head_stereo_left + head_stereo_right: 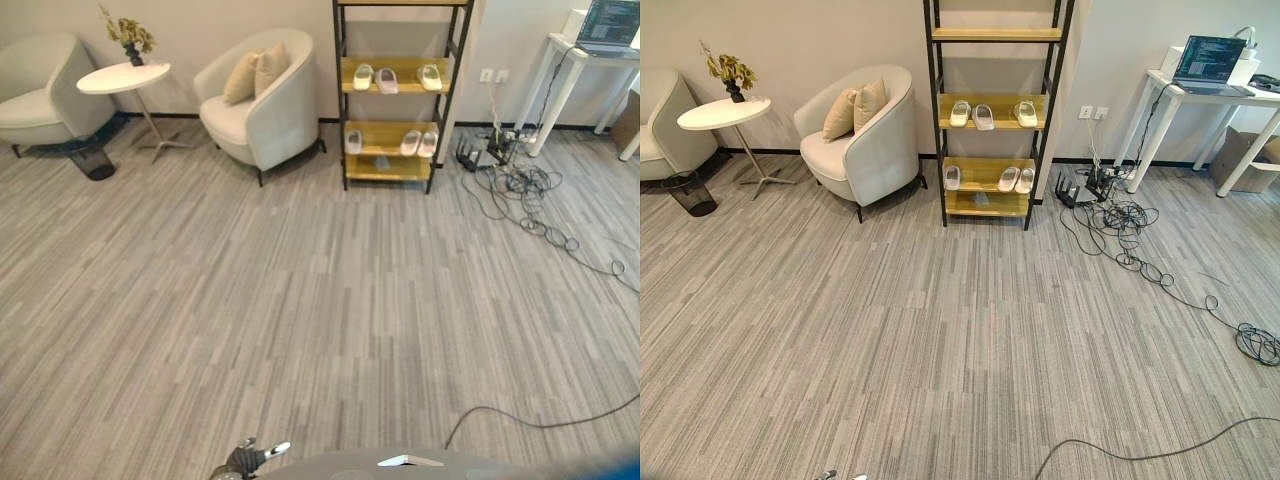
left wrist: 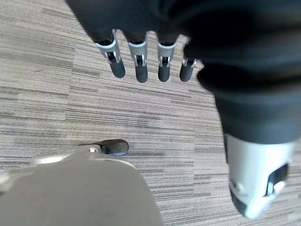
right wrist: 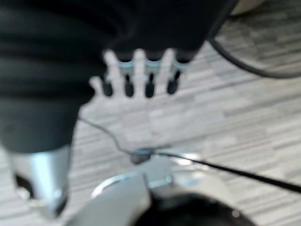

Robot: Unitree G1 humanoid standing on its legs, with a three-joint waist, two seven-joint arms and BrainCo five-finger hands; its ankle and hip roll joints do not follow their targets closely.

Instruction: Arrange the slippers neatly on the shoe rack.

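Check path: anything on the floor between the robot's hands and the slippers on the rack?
A loose black cable, under the right hand. Beyond it, bare floor runs up to the shoe rack, slippers on its shelves. Armchair sits left of it, cables right. Left hand and right hand are open, empty.

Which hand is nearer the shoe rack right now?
Neither clearly: the shoe rack stands far across the floor. Left hand and right hand both hang open over the floor by the robot.

Matt black metal shoe rack [image 1: 937, 120] with wooden shelves, pale smooth slippers [image 1: 971, 115], streaked grey floor [image 1: 940, 340]
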